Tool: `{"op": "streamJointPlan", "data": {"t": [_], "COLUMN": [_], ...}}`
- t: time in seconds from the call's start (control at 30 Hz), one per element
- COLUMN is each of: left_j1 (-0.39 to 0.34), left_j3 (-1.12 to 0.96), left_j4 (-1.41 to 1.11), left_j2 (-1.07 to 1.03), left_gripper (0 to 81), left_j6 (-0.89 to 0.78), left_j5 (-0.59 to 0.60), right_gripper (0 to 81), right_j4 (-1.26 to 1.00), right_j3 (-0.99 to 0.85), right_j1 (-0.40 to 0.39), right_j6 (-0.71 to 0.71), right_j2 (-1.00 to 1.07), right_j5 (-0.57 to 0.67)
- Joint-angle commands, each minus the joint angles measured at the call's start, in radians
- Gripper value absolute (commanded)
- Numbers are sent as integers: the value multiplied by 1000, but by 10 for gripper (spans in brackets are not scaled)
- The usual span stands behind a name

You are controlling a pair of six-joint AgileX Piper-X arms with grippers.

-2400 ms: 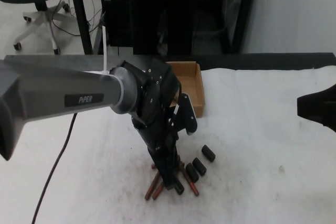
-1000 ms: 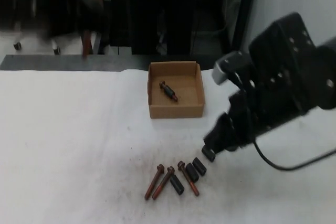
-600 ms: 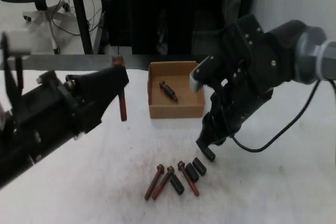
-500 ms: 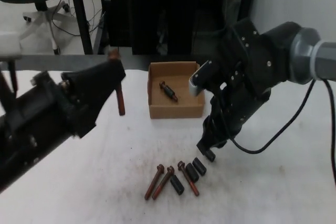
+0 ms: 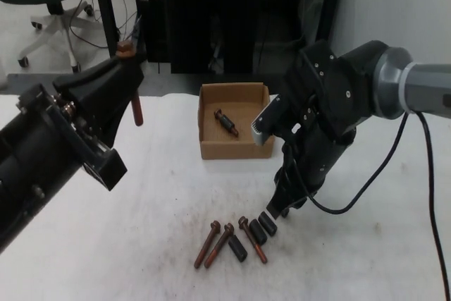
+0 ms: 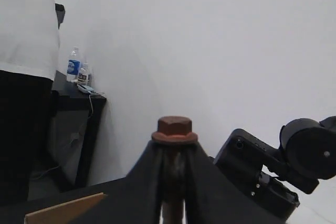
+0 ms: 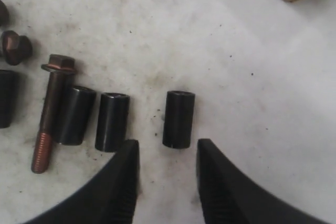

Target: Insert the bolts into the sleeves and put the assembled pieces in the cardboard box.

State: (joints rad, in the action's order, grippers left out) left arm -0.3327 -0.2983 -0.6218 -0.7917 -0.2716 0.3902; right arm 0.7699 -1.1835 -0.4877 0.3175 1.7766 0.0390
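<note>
Drawn back and up, my left jaws grip a bolt while my right jaws, open, hover over the rightmost sleeve, likely my next grasp.

A white cloth covers the bench, and the right wrist view shows it flecked with dark specks and smudges, densest near the middle of the bench. Behind the bench stands a tall dark cabinet, with a plain white wall to its right. At the far left an office chair sits on a pale floor, its castered base beside a black upright post. The left wrist view shows a clear water bottle standing on a dark side table against a white wall.
</note>
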Motion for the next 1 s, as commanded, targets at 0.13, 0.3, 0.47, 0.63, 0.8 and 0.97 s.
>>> {"op": "streamJointPlan", "data": {"t": [0.13,0.3,0.47,0.63,0.8,0.97], "left_j1": [3,3,3,3,3,3], "left_j3": [-2,-2,-2,-2,-2,-2], "left_j4": [-19,-19,-19,-19,-19,-19], "left_j2": [13,13,13,13,13,13], "left_gripper": [0,0,0,0,0,0], "left_j6": [11,11,28,48,48,48], "left_j5": [-23,-23,-23,-23,-23,-23], "right_gripper": [317,317,317,317,317,317], "right_j4": [-19,-58,-101,-122,-100,-46], "right_j3": [-9,-11,-12,-12,-12,-12], "right_j1": [2,2,2,2,2,2], "right_j6": [40,84,101,125,124,124], "right_j2": [75,82,82,82,108,139], "right_j5": [-39,-59,-63,-63,-63,-63]}}
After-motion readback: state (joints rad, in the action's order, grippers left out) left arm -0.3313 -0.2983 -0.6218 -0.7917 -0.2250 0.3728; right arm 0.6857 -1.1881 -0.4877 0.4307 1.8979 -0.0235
